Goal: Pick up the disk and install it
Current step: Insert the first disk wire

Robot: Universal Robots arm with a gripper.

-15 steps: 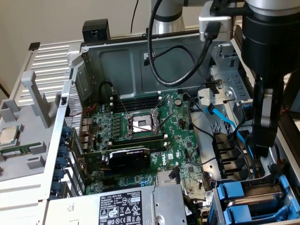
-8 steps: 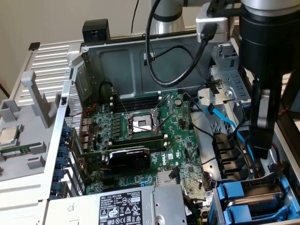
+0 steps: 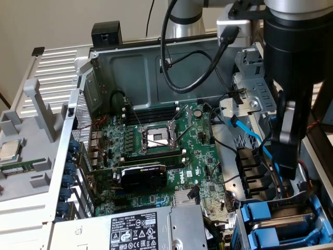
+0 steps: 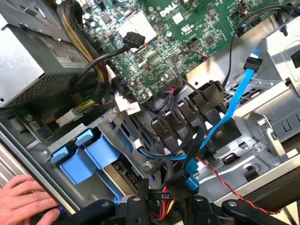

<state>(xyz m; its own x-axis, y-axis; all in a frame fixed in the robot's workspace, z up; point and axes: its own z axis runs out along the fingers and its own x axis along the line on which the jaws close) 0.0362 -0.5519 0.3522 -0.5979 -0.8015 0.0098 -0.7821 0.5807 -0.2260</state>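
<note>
Open grey metal computer case (image 3: 130, 62) lying flat, green motherboard (image 3: 156, 140) on its floor. Black gripper (image 3: 285, 167) hangs from the arm on the exterior view's right, low over the silver metal drive cage (image 4: 262, 122) and just far of the blue-framed bay. Can't tell how wide its jaws stand or whether they have hold of anything. In the wrist view a bundle of red, yellow and black wires (image 4: 161, 202) sits between the black finger links.

The disk (image 3: 282, 223) is a silver-metal rectangular hard drive in a blue plastic frame. It sits in the bay at the near right corner of the case, the frame's blue tabs (image 4: 86, 157) sticking up; not in the gripper.

A light-blue flat data cable (image 4: 234, 101) runs across the cage, passing close by the gripper. The big grey power-supply box (image 3: 135, 232) with its black-and-white label lies at the near edge, left of the disk. A person's hand (image 4: 23, 201) is just outside the case rim beside the blue tabs. A small square silver processor chip (image 3: 9, 150) lies outside the case, far left.
</note>
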